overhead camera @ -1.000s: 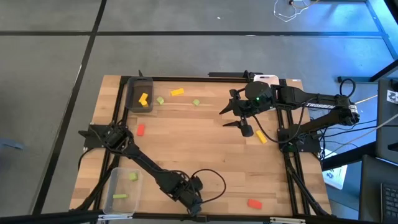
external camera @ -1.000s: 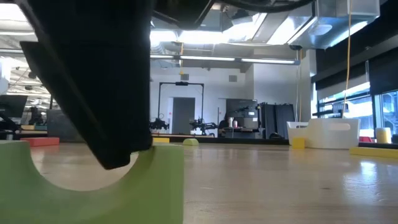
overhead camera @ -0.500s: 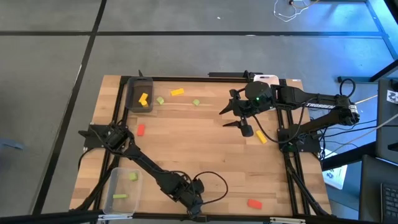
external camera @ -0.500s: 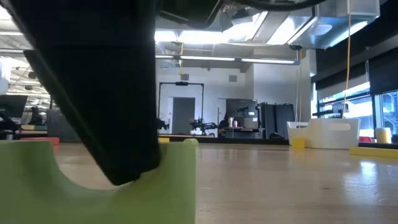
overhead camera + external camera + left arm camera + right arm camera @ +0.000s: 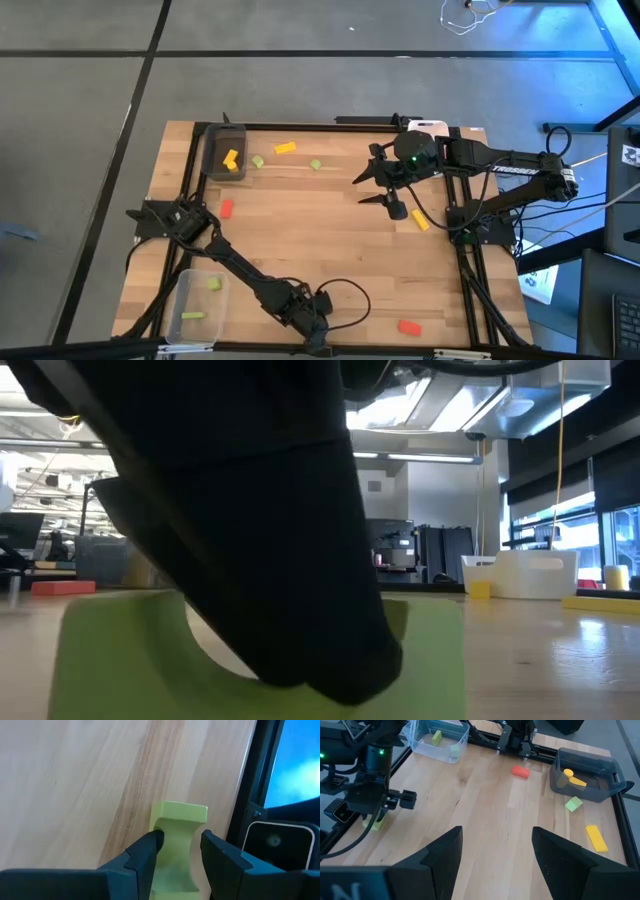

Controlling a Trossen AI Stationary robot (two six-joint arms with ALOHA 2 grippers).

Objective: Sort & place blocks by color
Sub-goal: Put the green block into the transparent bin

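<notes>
Left gripper [image 5: 179,845], at the bottom centre of the high view, had its fingers open around a light green block [image 5: 177,842] at the table's [image 5: 330,250] near edge. Right gripper [image 5: 375,188] hung with fingers spread, upper right of centre.

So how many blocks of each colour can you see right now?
green blocks: 5 (two in the clear tray, two loose, one between the left gripper's open fingers)
yellow blocks: 4 (two in the dark grey tray, two loose)
red blocks: 2 (both loose)
Total: 11 in view
</notes>
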